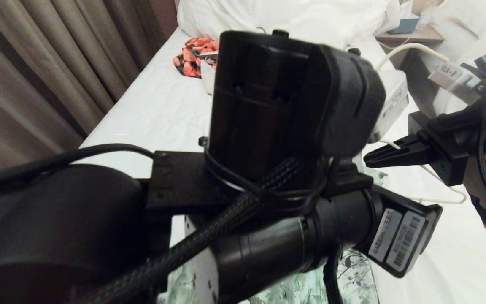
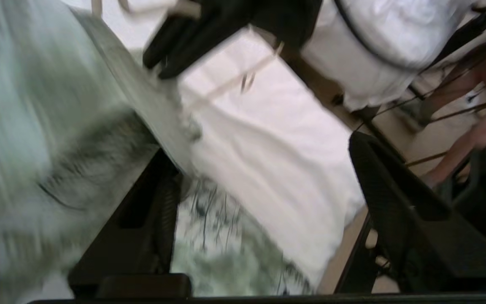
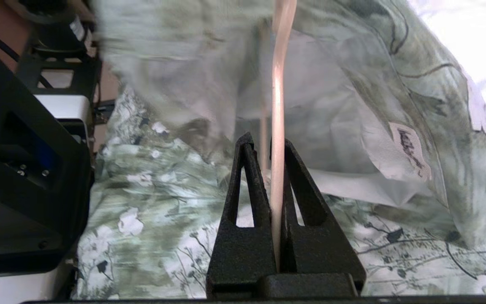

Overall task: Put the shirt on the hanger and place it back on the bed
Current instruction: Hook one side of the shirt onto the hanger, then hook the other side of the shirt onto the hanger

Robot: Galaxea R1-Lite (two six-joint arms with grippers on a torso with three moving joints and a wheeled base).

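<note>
White sheets cover the bed, with brown curtains along its left edge. My right gripper pinches the cream wire hanger over the green floral shirt at the near edge. My left gripper gapes wide beside that shirt, holding nothing.
</note>
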